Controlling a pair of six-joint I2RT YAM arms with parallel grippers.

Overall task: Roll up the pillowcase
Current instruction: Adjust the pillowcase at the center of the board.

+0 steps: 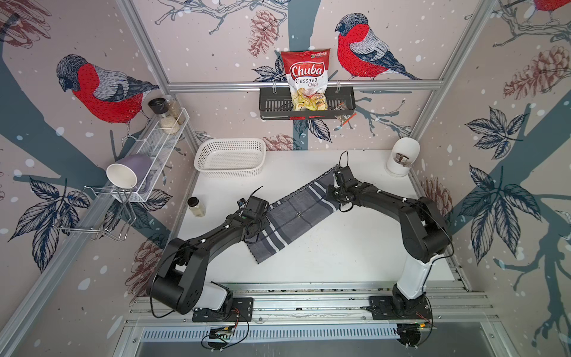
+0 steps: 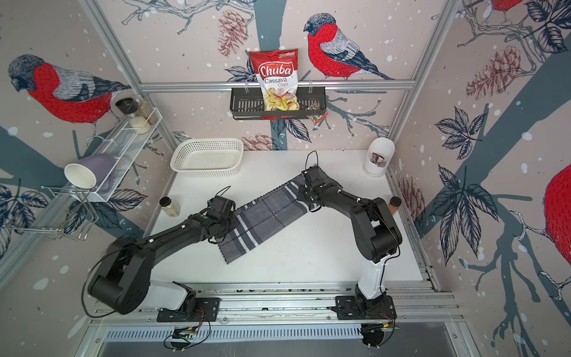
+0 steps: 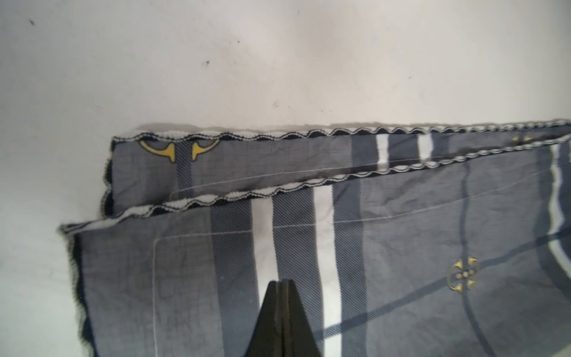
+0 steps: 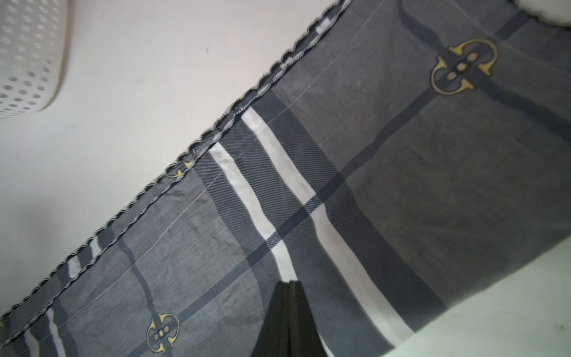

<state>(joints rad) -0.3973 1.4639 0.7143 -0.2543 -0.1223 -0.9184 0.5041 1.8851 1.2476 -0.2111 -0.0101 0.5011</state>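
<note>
The pillowcase [image 1: 296, 216] is a grey plaid cloth folded into a long strip. It lies flat and slantwise on the white table [image 1: 340, 259], from near left to far right, in both top views. My left gripper [image 3: 281, 282] is shut, its jaws pressed together with no cloth between them. Its tips hover over the white stripes close to the strip's near-left end, where two scalloped edges [image 3: 278, 191] lie offset. My right gripper [image 4: 289, 282] is also shut and empty, poised over the plaid [image 4: 401, 185] at the far-right end. In a top view each wrist hides its own fingertips.
A white perforated basket [image 1: 230, 157] stands at the back left of the table, close to the cloth's far edge. A spice jar [image 1: 196, 207] sits left of the left wrist. A white canister [image 1: 401, 160] is at the back right, and a brown-lidded jar [image 2: 394, 205] stands behind the right arm.
</note>
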